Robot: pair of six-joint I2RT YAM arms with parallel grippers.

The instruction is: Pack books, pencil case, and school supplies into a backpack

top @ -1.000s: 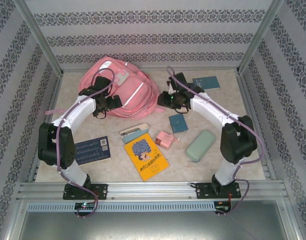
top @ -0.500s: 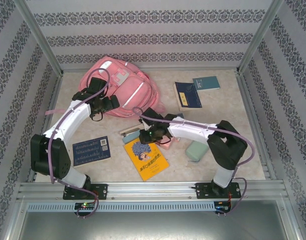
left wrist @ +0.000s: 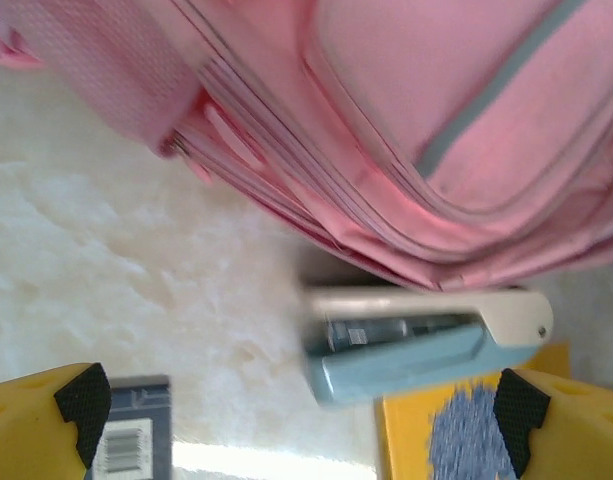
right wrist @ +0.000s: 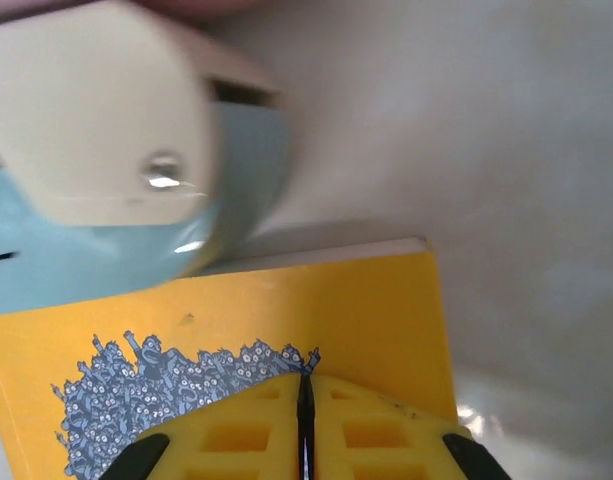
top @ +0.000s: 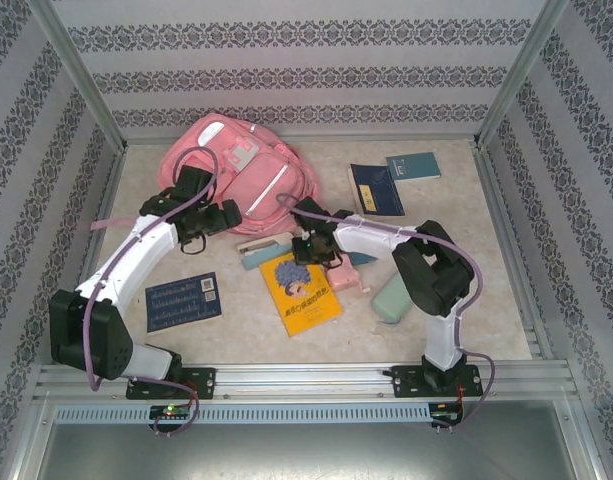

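Left side: one navy book point(top: 183, 300) lies flat on the surface, well apart from the bag. Left claw point(left wrist: 299, 405) gapes wide and holds nothing, hovering just beside the backpack point(top: 241, 165), which lies slumped at the back left. Bag is soft fabric and will sag, so pinch a seam or the zip edge, not a panel.

A beige-and-blue stapler-like item point(left wrist: 416, 340) lies against the bag's near edge, touching the top of the yellow book point(top: 308, 295).

Right claw point(right wrist: 306, 400) is pressed narrow, tips together, right at the yellow book's cover. Can't tell if it has an edge pinched. The book looks thin, light and floppy with a slick cover; I'd take it at an overhanging edge near the spine, else it bends or slips.

Further right: pink boxy thing point(top: 348, 282), mint pencil case point(top: 394, 295), then a second navy book point(top: 376, 188) and a teal book point(top: 414, 165) at the back. Nothing looks packed yet.
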